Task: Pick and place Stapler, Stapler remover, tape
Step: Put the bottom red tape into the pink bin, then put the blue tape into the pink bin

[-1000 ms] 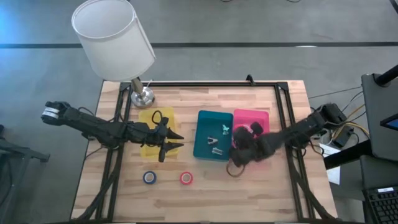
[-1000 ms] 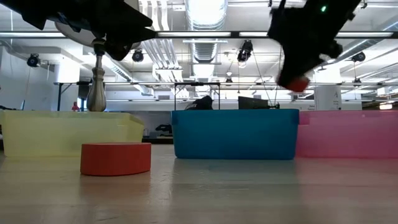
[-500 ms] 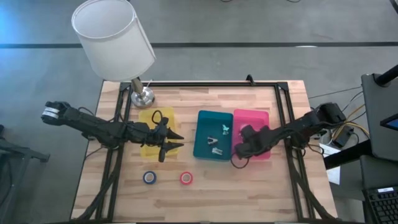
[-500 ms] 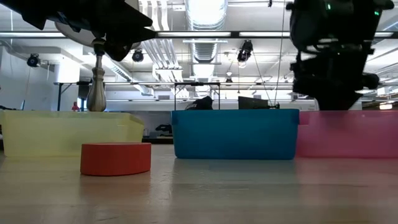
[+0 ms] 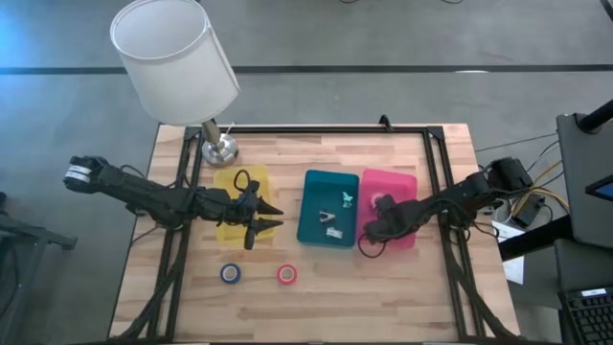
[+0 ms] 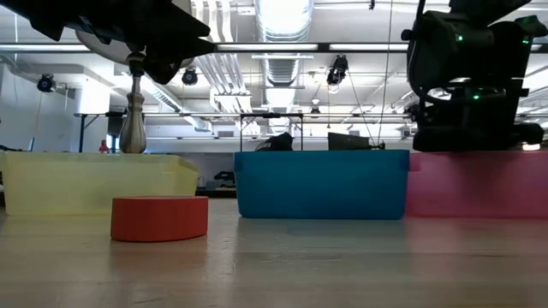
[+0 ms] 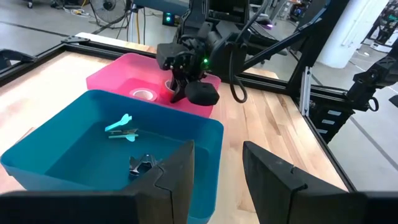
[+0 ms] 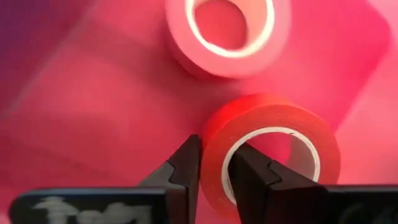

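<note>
Lowered from beside the blue tray, our right gripper [image 8: 214, 171] now sits inside the pink tray [image 5: 404, 179], its fingers [image 8: 183, 165] astride the wall of a red tape roll [image 8: 273, 146] resting on the floor beside a pink roll [image 8: 221, 31] — loosening, we judge, for release. Our left gripper [image 5: 268, 217], fingers parted and empty, waits over the yellow tray [image 5: 230, 182]. Two rolls remain on the table [image 5: 383, 278] — blue [image 5: 230, 273] and red [image 5: 286, 274].

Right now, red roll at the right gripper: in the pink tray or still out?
In. Red roll lies on the pink tray floor; right gripper fingers straddle its wall.
</note>
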### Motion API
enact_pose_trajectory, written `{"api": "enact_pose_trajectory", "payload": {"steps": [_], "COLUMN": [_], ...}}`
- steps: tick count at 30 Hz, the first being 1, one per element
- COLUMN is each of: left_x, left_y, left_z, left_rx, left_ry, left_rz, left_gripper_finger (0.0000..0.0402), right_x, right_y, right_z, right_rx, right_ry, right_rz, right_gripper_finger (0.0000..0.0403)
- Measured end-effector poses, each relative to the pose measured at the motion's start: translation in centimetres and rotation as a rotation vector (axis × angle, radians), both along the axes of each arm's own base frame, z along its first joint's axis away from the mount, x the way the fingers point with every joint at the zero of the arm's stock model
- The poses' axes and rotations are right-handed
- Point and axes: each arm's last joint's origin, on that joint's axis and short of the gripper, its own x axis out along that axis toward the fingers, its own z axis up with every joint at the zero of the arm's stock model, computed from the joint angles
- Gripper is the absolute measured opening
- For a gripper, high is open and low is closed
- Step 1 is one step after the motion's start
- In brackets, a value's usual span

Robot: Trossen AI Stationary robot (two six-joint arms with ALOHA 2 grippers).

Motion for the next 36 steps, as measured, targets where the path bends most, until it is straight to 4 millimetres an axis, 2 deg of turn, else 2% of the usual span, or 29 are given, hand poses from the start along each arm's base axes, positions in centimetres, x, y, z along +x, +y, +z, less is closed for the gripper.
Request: {"api": "enact_pose_trajectory", "payload": {"steps": [7,13,23,28,36], "left_x": [0.0,0.0,-0.1,-0.4,-1.9], "left_y": [0.0,0.0,-0.4,-2.0,-6.4], "left_z": [0.0,0.0,0.0,0.0,1.1], "left_rx": [0.002,0.003,0.020,0.021,-0.033], "left_ry": [0.000,0.000,0.000,-0.001,0.014], "left_rz": [0.000,-0.001,-0.031,-0.109,-0.292], "left_gripper_finger": [0.0140,0.0140,0.0140,0.0140,0.0140], "right_x": [0.2,0.4,2.3,3.3,5.3], "right_y": [-0.1,-0.1,0.6,1.7,3.3], "right_z": [0.0,0.5,5.1,7.3,9.3], "right_rx": [-0.051,-0.075,-0.076,-0.139,-0.175], "right_ry": [-0.018,-0.020,-0.204,-0.276,-0.300], "right_rz": [0.033,0.086,0.146,0.225,0.389], "right_gripper_finger": [0.0114,0.0133,0.0129,0.0123,0.0129]}}
